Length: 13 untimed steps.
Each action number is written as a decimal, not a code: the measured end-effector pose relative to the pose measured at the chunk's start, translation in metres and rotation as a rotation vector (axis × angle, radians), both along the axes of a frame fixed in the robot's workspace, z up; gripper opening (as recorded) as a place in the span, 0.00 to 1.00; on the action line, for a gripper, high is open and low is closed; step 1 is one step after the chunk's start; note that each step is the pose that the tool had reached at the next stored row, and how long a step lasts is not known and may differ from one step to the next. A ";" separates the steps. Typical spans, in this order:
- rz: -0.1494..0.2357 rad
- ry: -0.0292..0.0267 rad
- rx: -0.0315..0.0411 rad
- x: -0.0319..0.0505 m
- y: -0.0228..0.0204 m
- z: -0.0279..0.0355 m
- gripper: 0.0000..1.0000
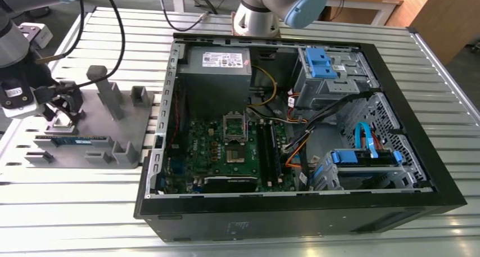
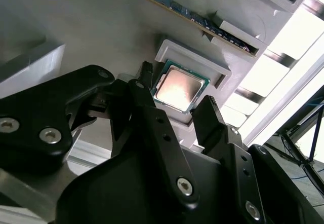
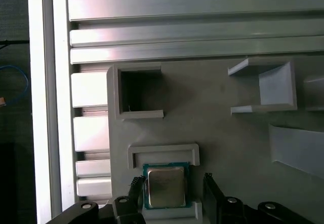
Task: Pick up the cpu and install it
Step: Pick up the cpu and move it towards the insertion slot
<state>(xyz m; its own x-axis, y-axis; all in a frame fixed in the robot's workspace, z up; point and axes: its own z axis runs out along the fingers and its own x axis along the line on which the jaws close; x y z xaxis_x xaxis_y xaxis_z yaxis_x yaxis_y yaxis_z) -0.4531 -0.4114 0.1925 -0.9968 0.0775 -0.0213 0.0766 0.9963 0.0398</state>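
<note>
One arm leans in at the exterior view's left, its end effector (image 1: 60,117) low over the grey holder (image 1: 112,130) that sits on the slatted bench (image 1: 75,212). In both wrist views the two black fingers (image 2: 146,100) stand apart with the cpu (image 2: 179,88) between them. They are spread just wider than the chip, with a sliver of gap on each side, holding nothing.

The cpu lies flat in a shallow square pocket near the holder's edge, silvery lid up, with a green rim showing around it. Being square, it has no long axis to speak of. Its sides run parallel to the pocket walls, and the fingers face two opposite sides.

I would judge it light, stiff and thin, with a smooth lid that offers little grip and an underside that is easily damaged — so the two opposite edges are the place to take it, squarely and gently.

A memory stick (image 1: 67,140) lies in the holder near the pocket. Further to the exterior view's right, the open computer case (image 1: 300,209) rests on the bench — well apart from the holder. Its motherboard socket (image 1: 234,127) sits in the middle of the green board.
</note>
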 end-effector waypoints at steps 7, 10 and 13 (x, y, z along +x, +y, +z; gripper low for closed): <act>0.007 -0.0001 0.0000 0.0000 0.0000 -0.0025 0.59; 0.020 -0.0002 -0.0008 0.0001 0.0000 -0.0031 0.59; 0.029 -0.0002 -0.0018 0.0000 0.0000 -0.0032 0.59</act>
<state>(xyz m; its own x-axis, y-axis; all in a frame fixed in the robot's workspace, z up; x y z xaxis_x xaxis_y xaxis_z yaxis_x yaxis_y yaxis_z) -0.4531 -0.4113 0.1892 -0.9986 0.0487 -0.0216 0.0479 0.9981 0.0380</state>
